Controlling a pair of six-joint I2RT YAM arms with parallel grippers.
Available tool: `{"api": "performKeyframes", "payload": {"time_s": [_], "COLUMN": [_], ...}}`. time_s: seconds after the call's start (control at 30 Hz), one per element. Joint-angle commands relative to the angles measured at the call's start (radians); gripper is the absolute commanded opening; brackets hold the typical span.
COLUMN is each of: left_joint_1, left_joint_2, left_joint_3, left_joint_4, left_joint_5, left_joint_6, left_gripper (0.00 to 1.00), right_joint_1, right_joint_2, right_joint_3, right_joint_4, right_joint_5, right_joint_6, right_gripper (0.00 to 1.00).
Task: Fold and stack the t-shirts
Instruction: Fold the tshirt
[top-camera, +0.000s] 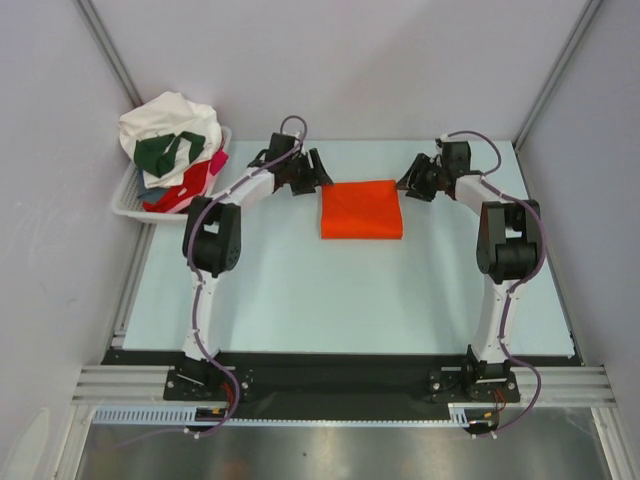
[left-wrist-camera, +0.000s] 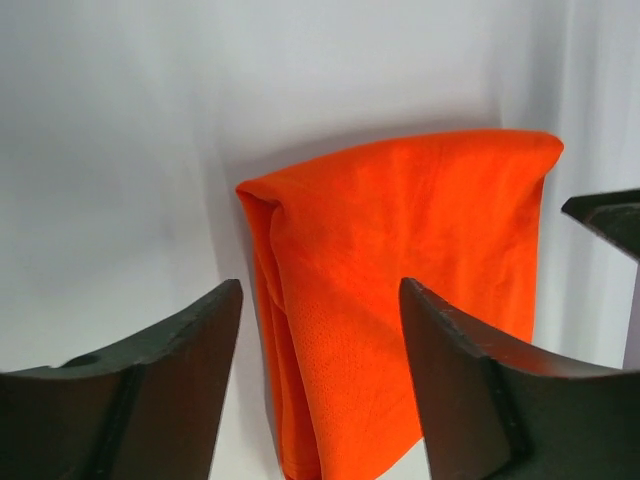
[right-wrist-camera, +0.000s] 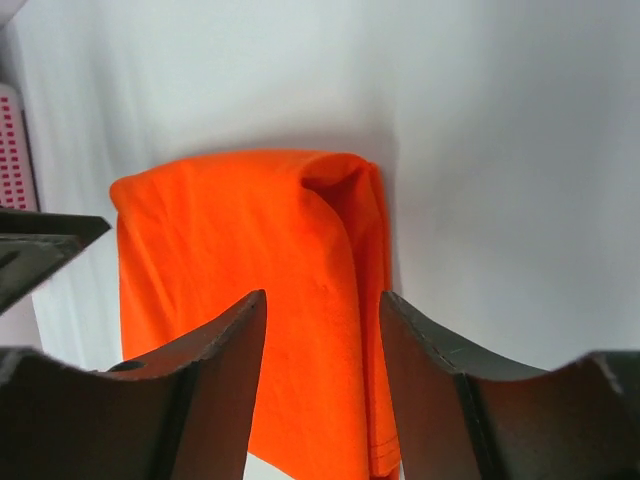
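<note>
1. A pale blue table (top-camera: 300, 300) fills a white-walled enclosure, with both arm bases bolted at its near edge.
2. The bright orange fabric t-shirt (top-camera: 361, 210) lies folded into a neat rectangle at the far middle of the table, flat on the surface.
3. The left gripper (top-camera: 314, 174) sits just beside the shirt's left edge. Its dark fingers (left-wrist-camera: 170, 380) are spread with nothing between them.
4. The right gripper (top-camera: 412, 180) sits just beside the shirt's right edge, jaws likewise apart and empty.
5. Both wrist views cut off the shirt's near end, and each shows only a sliver of the other gripper.
6. At the far left, a white plastic slatted basket (top-camera: 128, 206) is mostly buried under a heap of white, dark green, red and pink t-shirts (top-camera: 170, 140). They are too tangled to count.
</note>
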Motion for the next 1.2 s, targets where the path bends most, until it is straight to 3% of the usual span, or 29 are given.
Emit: {"api": "performKeyframes", "payload": {"time_s": [0.0, 0.17, 0.33, 0.43, 0.47, 0.53, 0.57, 0.6, 0.73, 0.8, 0.87, 0.9, 0.93, 0.97, 1.0, 1.17], "left_joint_1": [-0.018, -0.021, -0.021, -0.021, -0.02, -0.02, -0.018, -0.015, -0.005, 0.006, 0.008, 0.008, 0.008, 0.008, 0.008, -0.015], "left_joint_2": [-0.058, -0.027, 0.043, 0.086, 0.109, 0.137, 0.148, 0.171, 0.195, 0.185, 0.154, 0.137, 0.108, 0.087, 0.064, -0.132], "left_joint_3": [-0.022, -0.022, 0.065, 0.087, 0.096, 0.128, 0.137, 0.156, 0.167, 0.147, 0.141, 0.135, 0.135, 0.133, 0.115, -0.051], "left_joint_4": [0.091, 0.127, 0.097, 0.118, 0.121, 0.12, 0.12, 0.121, 0.108, 0.106, 0.103, 0.1, 0.083, 0.066, 0.057, 0.077], "left_joint_5": [0.039, 0.039, 0.006, -0.005, -0.008, -0.01, -0.011, -0.014, -0.027, -0.034, -0.036, -0.034, -0.033, -0.043, -0.054, -0.097], "left_joint_6": [0.027, -0.001, -0.021, -0.035, -0.039, -0.045, -0.055, -0.059, -0.093, -0.102, -0.076, -0.061, -0.047, -0.026, -0.016, 0.022], "left_gripper": [0.68, 0.6, 0.55, 0.49, 0.47, 0.39, 0.36, 0.26, 0.0, 0.0, 0.07, 0.18, 0.22, 0.31, 0.33, 0.36], "right_joint_1": [0.011, 0.014, 0.011, 0.003, -0.001, -0.017, -0.023, -0.027, -0.044, -0.049, -0.052, -0.051, -0.051, -0.051, -0.051, -0.02], "right_joint_2": [-0.007, 0.068, 0.139, 0.188, 0.202, 0.252, 0.265, 0.276, 0.28, 0.279, 0.26, 0.25, 0.236, 0.201, 0.182, 0.053], "right_joint_3": [0.013, 0.089, 0.154, 0.188, 0.203, 0.244, 0.254, 0.257, 0.229, 0.232, 0.249, 0.254, 0.255, 0.255, 0.252, 0.194], "right_joint_4": [0.102, 0.079, 0.073, 0.085, 0.088, 0.073, 0.068, 0.073, 0.096, 0.085, 0.051, 0.038, 0.01, -0.001, -0.013, -0.056], "right_joint_5": [-0.05, -0.034, -0.018, -0.033, -0.037, -0.067, -0.076, -0.092, -0.112, -0.122, -0.13, -0.124, -0.116, -0.11, -0.1, -0.07], "right_joint_6": [-0.053, -0.048, -0.021, 0.013, 0.036, 0.07, 0.085, 0.11, 0.133, 0.136, 0.128, 0.124, 0.104, 0.096, 0.088, 0.024], "right_gripper": [0.52, 0.49, 0.52, 0.46, 0.38, 0.26, 0.15, 0.1, 0.04, 0.07, 0.27, 0.34, 0.42, 0.44, 0.45, 0.46]}}
